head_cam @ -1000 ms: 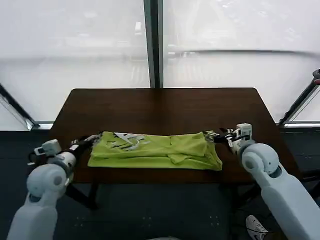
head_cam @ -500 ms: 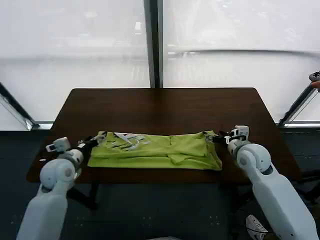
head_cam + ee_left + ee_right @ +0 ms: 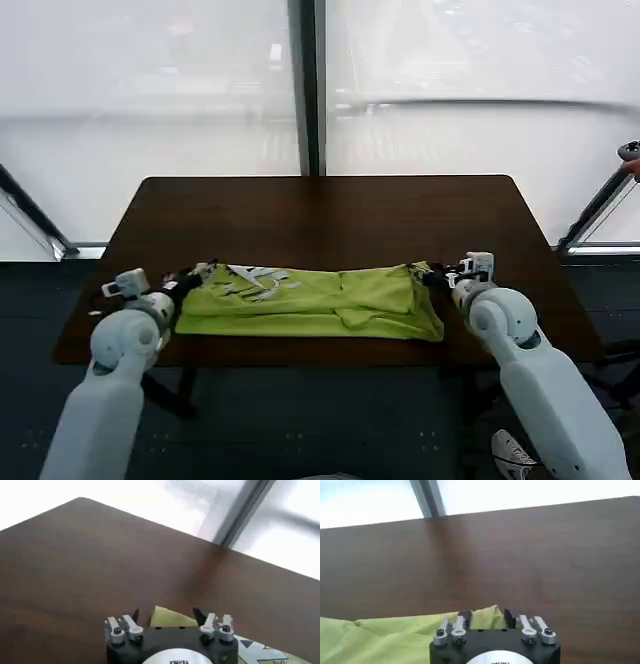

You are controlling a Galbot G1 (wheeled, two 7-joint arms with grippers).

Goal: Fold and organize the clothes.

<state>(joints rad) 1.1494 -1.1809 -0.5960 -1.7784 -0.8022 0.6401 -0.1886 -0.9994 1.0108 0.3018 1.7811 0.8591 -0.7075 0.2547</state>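
Frosted windows are seen behind the table (image 3: 330,205), where the T-shirt (image 3: 310,298) is stretched along the near edge. Its left end lies between the left gripper (image 3: 165,617)'s parted fingers; its right end seems pinched by the narrowly spread right gripper (image 3: 485,615).

Green T-shirt (image 3: 310,300) on brown table (image 3: 330,215)
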